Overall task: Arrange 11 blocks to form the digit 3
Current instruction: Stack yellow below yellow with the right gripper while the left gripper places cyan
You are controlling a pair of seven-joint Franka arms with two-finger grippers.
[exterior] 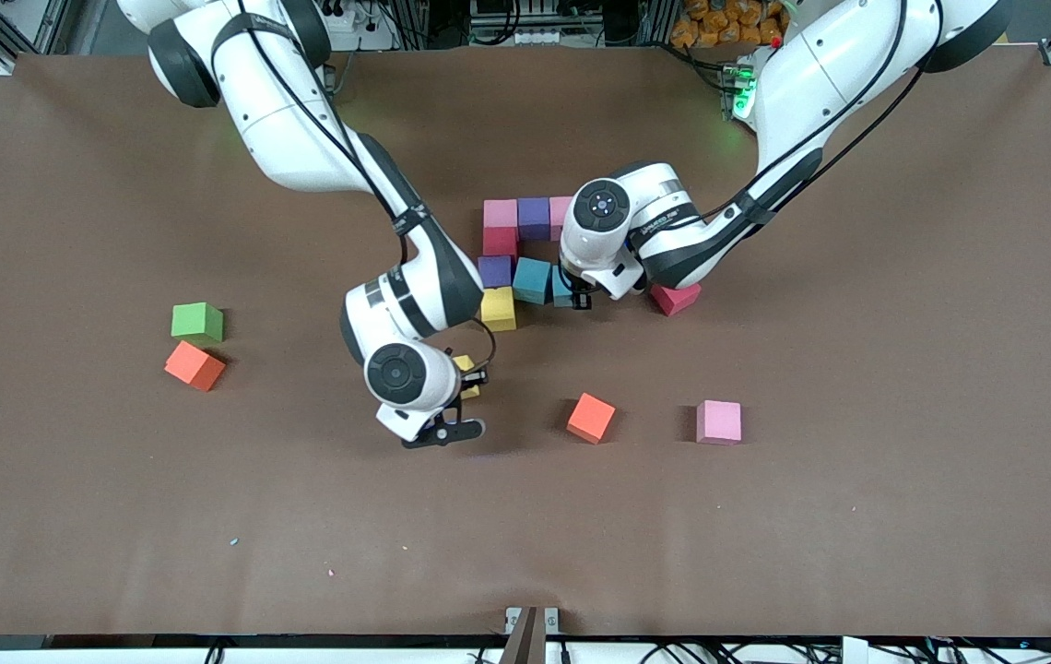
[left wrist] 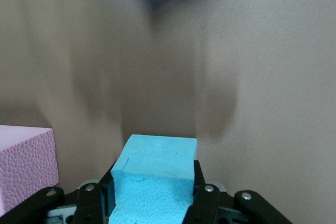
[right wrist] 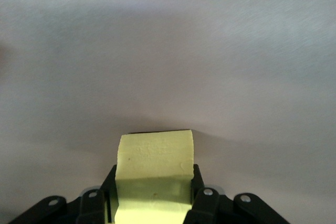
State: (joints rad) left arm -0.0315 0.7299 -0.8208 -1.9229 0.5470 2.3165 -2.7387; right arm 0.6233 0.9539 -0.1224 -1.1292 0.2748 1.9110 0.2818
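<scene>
Left gripper (exterior: pixel 578 297) clamps a sky-blue foam cube (left wrist: pixel 157 174), seating it beside the other sky-blue cube (exterior: pixel 532 279) in the figure's middle bar: keep it square and touching. Right gripper (exterior: pixel 468 376) grips a yellow foam cube (right wrist: pixel 154 174) over bare table nearer the camera.

The right arm reaches down from 11 o'clock, elbow bent, its right gripper (exterior: pixel 468 376) low near the worktop's middle, fingers (right wrist: pixel 198 187) clamped. The left arm comes from 1 o'clock, folding back; the left gripper (exterior: pixel 578 288) points down, fingers (left wrist: pixel 199 184) clamped.
</scene>
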